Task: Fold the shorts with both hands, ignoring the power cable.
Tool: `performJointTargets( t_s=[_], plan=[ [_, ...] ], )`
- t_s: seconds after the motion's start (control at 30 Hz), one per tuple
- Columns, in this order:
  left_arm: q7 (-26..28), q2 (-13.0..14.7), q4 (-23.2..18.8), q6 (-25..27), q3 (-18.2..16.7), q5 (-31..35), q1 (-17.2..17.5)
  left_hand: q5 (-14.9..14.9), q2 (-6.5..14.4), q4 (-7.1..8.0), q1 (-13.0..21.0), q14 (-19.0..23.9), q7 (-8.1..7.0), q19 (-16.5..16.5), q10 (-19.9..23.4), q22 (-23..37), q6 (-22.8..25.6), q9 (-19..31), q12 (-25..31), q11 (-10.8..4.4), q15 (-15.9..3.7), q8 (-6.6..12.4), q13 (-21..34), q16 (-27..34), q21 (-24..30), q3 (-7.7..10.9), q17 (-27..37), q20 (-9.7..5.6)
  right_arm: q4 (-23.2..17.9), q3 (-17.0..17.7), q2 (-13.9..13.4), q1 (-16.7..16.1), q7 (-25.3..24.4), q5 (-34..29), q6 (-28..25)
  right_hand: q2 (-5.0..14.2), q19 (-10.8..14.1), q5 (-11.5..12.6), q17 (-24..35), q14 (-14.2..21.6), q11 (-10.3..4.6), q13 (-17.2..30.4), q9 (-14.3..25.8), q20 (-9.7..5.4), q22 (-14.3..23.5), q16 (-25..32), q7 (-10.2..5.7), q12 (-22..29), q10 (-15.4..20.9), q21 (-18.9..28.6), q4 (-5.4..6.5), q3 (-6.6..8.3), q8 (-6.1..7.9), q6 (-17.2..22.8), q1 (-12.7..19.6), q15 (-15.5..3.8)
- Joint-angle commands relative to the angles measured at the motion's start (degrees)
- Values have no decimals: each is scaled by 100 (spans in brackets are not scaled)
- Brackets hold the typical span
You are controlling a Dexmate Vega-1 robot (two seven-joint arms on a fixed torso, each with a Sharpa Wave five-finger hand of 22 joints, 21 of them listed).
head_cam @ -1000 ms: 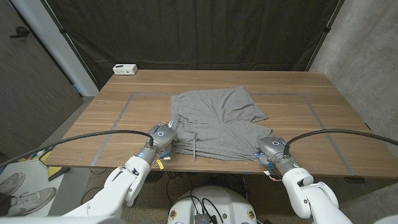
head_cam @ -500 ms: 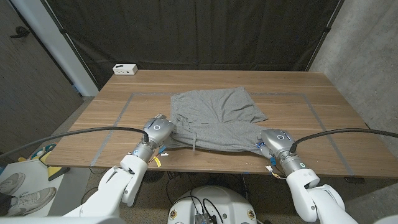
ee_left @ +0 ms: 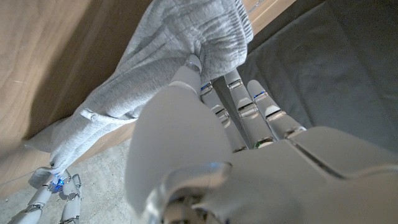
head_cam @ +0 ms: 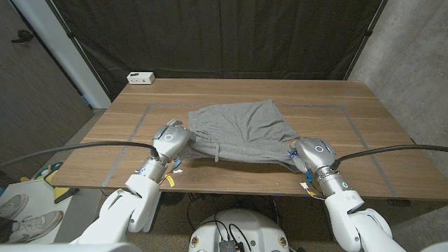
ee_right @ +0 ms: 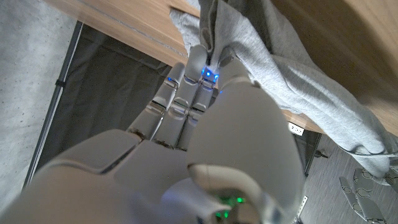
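The grey shorts [head_cam: 241, 126] lie in the middle of the wooden table [head_cam: 329, 98], their near half lifted off the wood. My left hand [head_cam: 171, 138] grips the shorts' near left corner, and my right hand [head_cam: 310, 152] grips the near right corner. The raised edge sags between the two hands, with a drawstring [head_cam: 217, 154] hanging from it. In the left wrist view my left hand [ee_left: 211, 124] pinches the bunched grey cloth [ee_left: 180, 43]. In the right wrist view my right hand [ee_right: 205, 87] holds the cloth [ee_right: 292, 74] the same way.
Grey tape lines [head_cam: 140, 126] mark a rectangle on the table around the shorts. A small white box [head_cam: 141, 78] sits at the far left corner. A black curtain [head_cam: 224, 35] hangs behind the table. A person's feet in shoes [head_cam: 17, 217] rest on a white surface at left.
Both hands have lifted the shorts' near edge off the table. The cloth now hangs between them.
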Motion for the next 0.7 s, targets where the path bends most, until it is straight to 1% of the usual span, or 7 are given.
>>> performJointTargets(
  t_s=[0.03,0.1,0.33,0.4,0.53,0.57,0.7],
  plan=[
    [366,-150,-241,-61,-646,-20,510,23,11,16,175,144,-15,29,153,43,199,-6,755,-34,-947,110,2071,84,92,31,133,-105,-24,114,32,40,-261,-227,179,-50,37,37,29,75,66,448,17,20,-2,-23,25,275,268,38,-26,23,20,29,38,-399],
    [380,-190,-244,-85,-731,-3,541,25,1,0,191,150,-12,17,159,47,191,-32,774,-34,-947,103,2108,92,108,30,163,-93,-52,129,17,76,-153,-278,202,-50,42,37,35,81,80,454,16,24,-4,-28,28,281,276,45,-22,25,18,29,33,-396],
    [313,-322,-278,-237,-980,-32,634,21,-12,-25,217,133,5,5,139,55,195,-92,800,-30,-946,93,2190,92,151,26,228,-94,-31,158,70,172,-90,-520,290,-60,38,35,68,100,86,489,16,28,-12,-59,20,294,266,71,-12,40,8,18,20,-396],
    [294,-362,-302,-290,-1071,-71,680,18,-16,-32,225,119,-27,-2,126,58,202,-119,807,-28,-946,92,2224,88,169,23,255,-93,-23,169,80,219,-36,-578,331,-60,35,34,76,103,82,497,18,29,-14,-66,22,295,258,76,-9,44,3,7,16,-397],
    [167,-439,-380,-371,-1282,-138,773,11,-12,-39,237,77,-6,-16,77,64,147,-163,796,-30,-946,64,2264,65,199,24,291,-95,-4,168,100,376,177,-679,441,-63,24,31,94,98,61,514,23,34,-18,-86,22,298,246,86,-10,55,-1,-3,18,-405],
    [111,-455,-397,-381,-1324,-129,785,9,-12,-39,238,70,-10,-26,70,64,136,-169,793,-30,-946,58,2268,61,200,25,295,-81,13,164,114,406,185,-701,471,-55,20,31,100,99,34,521,23,32,-19,-94,21,295,232,90,-5,60,-4,-6,13,-403],
    [-73,-536,-432,-429,-1456,-68,809,0,-5,-35,240,38,-36,-35,27,67,146,-200,770,-31,-947,58,2279,42,222,25,318,-81,50,161,119,586,375,-800,613,-52,13,28,120,94,30,540,26,30,-24,-115,10,299,223,103,-2,74,-14,-28,12,-408]
  ],
)
